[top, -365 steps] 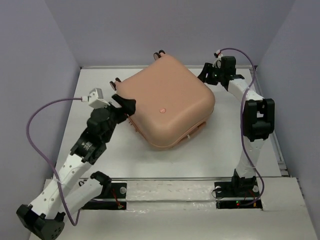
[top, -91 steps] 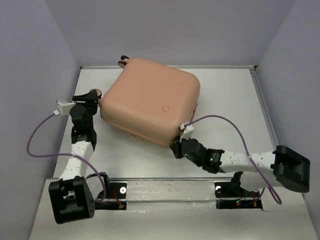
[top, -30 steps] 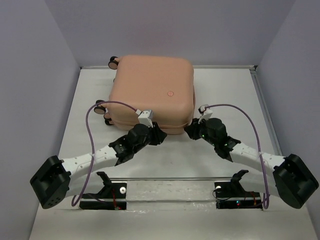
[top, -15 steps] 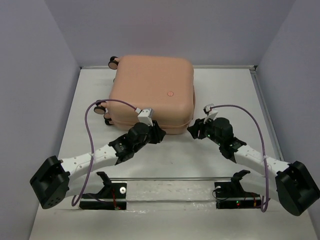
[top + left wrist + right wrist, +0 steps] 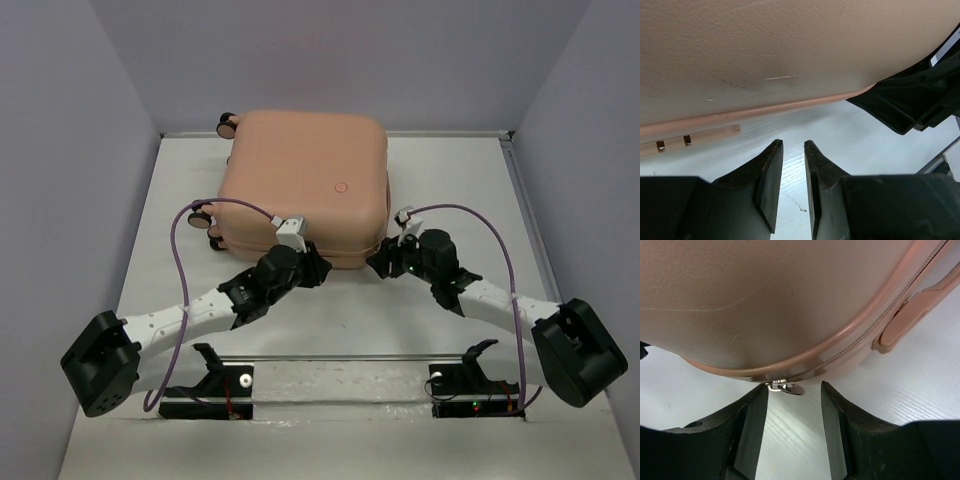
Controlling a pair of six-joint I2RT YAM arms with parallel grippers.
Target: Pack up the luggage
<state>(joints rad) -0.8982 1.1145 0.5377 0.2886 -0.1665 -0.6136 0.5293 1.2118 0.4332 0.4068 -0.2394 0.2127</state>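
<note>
The luggage [image 5: 305,185], a peach-pink hard-shell suitcase, lies closed and flat at the back middle of the table, its wheels [image 5: 225,123] to the left. My left gripper [image 5: 318,268] sits low at its near edge; in the left wrist view [image 5: 793,144] the jaws stand a narrow gap apart, with only bare table between them, under the shell [image 5: 790,50]. My right gripper [image 5: 378,262] is at the near right corner. In the right wrist view [image 5: 794,386] it is open, and the metal zipper pull [image 5: 787,388] hangs between the fingertips, close to the left one.
A peach side handle [image 5: 910,315] sits on the suitcase's edge to the right of the zipper pull. The right gripper's black body [image 5: 910,100] shows close by in the left wrist view. Purple walls enclose the white table [image 5: 450,190] on three sides.
The right jaws are closing and have shifted slightly left along the suitcase's near corner. The left arm and the suitcase have stayed put over the last second; before that, the suitcase was turned square to the back wall.
</note>
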